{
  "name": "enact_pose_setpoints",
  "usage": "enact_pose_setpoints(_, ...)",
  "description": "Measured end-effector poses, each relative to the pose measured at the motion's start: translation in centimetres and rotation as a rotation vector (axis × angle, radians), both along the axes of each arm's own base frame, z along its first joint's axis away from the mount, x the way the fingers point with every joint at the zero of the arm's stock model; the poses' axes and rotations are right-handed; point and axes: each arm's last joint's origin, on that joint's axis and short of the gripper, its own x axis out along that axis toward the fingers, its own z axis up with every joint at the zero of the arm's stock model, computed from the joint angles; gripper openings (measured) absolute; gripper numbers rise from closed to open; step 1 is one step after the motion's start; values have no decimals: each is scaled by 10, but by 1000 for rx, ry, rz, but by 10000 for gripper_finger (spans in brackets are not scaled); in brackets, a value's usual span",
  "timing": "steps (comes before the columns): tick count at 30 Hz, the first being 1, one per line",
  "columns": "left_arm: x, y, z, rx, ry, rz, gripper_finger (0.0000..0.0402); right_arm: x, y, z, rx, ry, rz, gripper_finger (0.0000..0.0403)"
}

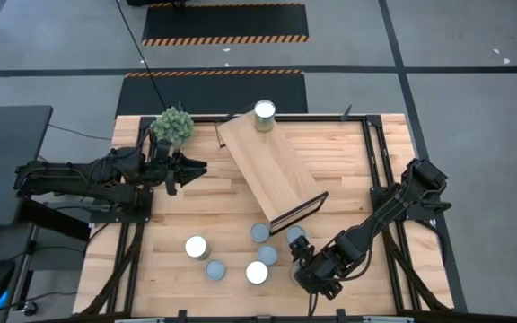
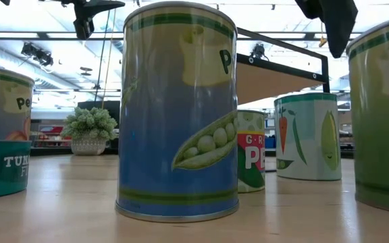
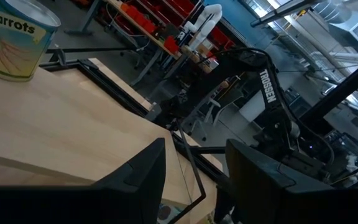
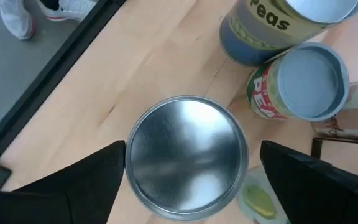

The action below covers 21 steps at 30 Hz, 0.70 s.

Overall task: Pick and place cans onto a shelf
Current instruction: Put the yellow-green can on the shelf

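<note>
The shelf (image 1: 269, 169) is a light-wood plank lying slanted across the table middle, with a dark frame at its near end. One can (image 1: 265, 112) labelled carrots (image 3: 17, 37) stands on its far end. Several more cans stand on the table near the front, among them a white-topped one (image 1: 196, 247) and a pea can (image 2: 177, 111). My right gripper (image 1: 298, 248) is open, its fingers on either side of a silvery-topped can (image 4: 185, 162) beside the frame. Left of the shelf, my left gripper (image 1: 197, 170) hangs open with nothing between its fingers (image 3: 135, 180).
A spiky green plant ball (image 1: 172, 125) sits at the table's back left, just behind the left arm. Two bluish-topped cans (image 4: 306, 81) stand close to the one between my right fingers. Dark frame rails (image 1: 377, 161) run along the table's sides.
</note>
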Motion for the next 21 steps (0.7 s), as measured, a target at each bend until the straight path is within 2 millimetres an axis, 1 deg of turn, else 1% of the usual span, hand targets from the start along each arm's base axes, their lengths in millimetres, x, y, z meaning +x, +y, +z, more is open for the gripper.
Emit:
enact_pose_setpoints(3, 0, 0, 0, -8, -1, 0, 174, 0, 1, -1, 2, 3, 10, 379)
enact_pose_setpoints(11, 0, -1, 0, -9, -1, -23, 174, 8, 6, -16, 10, 15, 1, 380)
enact_pose_setpoints(14, 0, -1, 0, -9, -3, -24, 174, 11, 5, -21, 16, 25, -20, 377)
enact_pose_setpoints(17, 0, -1, 0, -9, -2, -25, 174, 14, 2, -25, 24, 53, -48, 366)
enact_pose_setpoints(21, 0, -1, 0, -9, -2, -24, 174, 15, 0, -27, 23, 65, -60, 334)
